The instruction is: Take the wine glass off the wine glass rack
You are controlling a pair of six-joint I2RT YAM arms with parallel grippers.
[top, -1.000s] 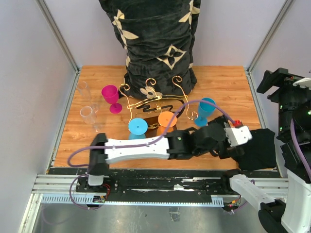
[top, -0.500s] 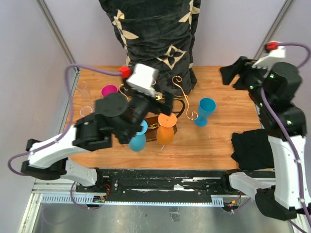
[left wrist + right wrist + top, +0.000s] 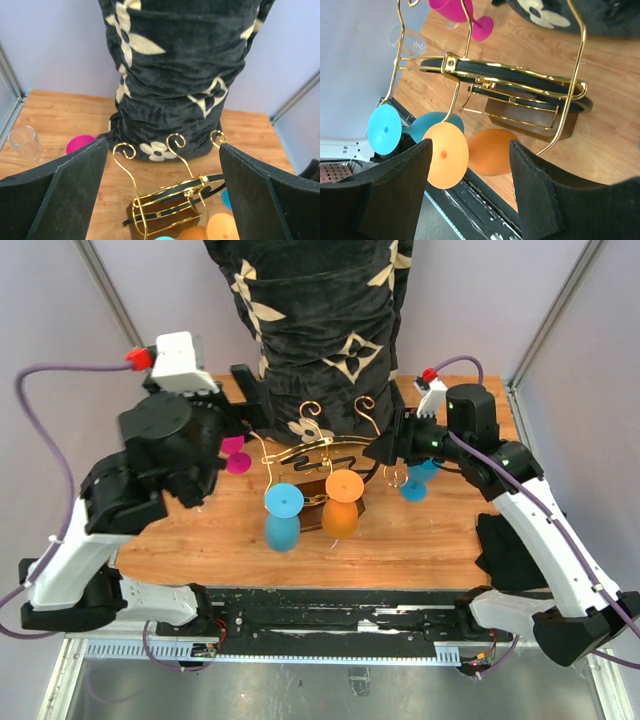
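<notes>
Right tool (image 3: 470,150), spread wide, faces the orange plastic wine glass (image 3: 495,152) on the gold wire rack (image 3: 485,75): approach step; next, clamp its stem.

No words, numbers, labels or brand names can be read in any of the views. The only markings are cream flower and four-pointed star motifs on the black velvety cloth (image 3: 320,330), and no letters can be made out among them.
</notes>
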